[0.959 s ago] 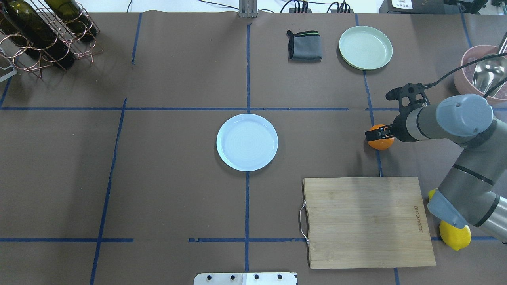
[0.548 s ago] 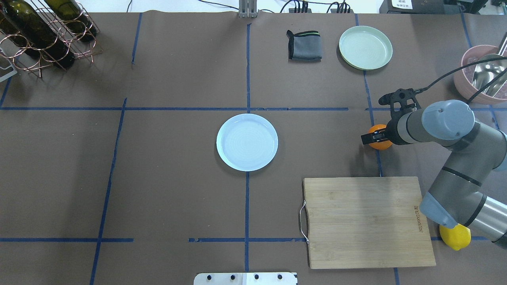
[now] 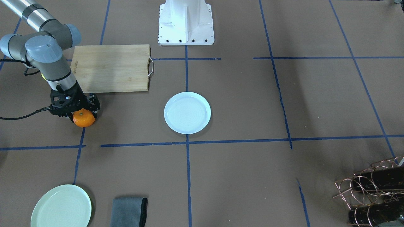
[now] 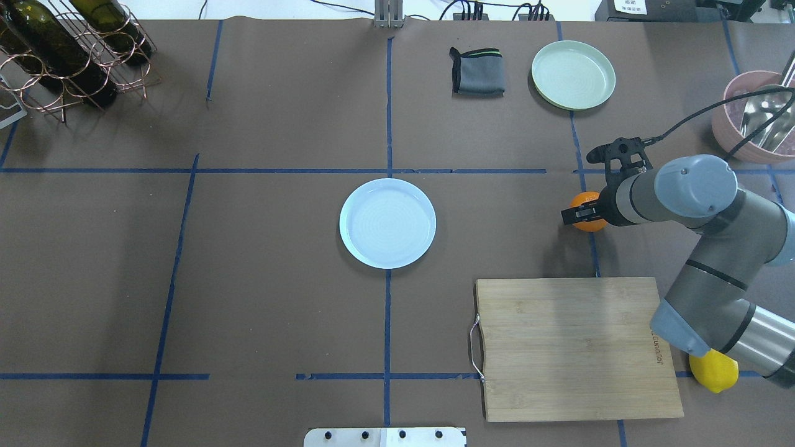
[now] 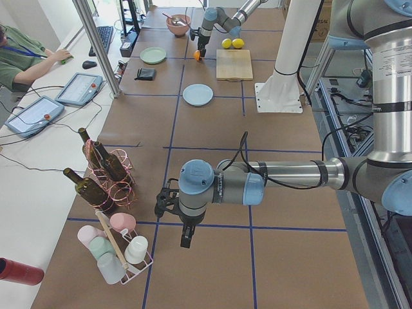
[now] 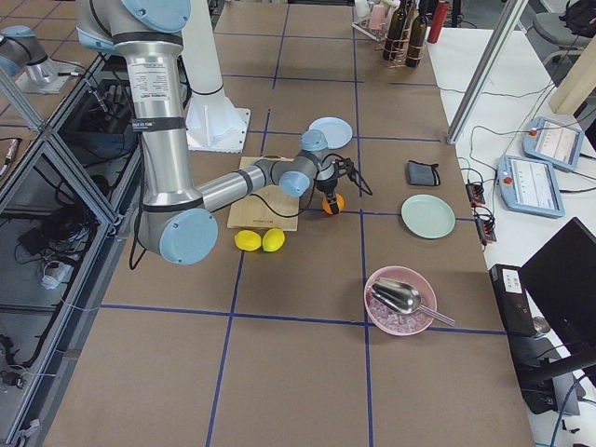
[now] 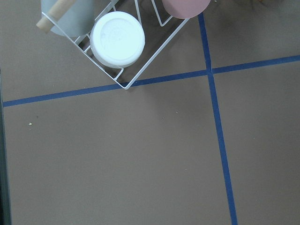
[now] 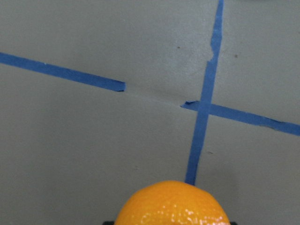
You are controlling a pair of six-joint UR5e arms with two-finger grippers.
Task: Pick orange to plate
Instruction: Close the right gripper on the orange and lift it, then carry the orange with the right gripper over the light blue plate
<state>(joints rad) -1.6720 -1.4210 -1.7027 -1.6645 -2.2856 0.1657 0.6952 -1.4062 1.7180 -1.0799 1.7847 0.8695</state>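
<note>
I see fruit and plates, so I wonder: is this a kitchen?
Probably not a kitchen; it looks like a robot lab. A grey robot arm reaches over a table marked with blue tape lines, and a person sits by control tablets.

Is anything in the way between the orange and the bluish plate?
No, nothing visible. Only bare brown table lies between the small round orange fruit and the round bluish-white plate. The wooden cutting board sits off to the side, nearer the robot.
</note>
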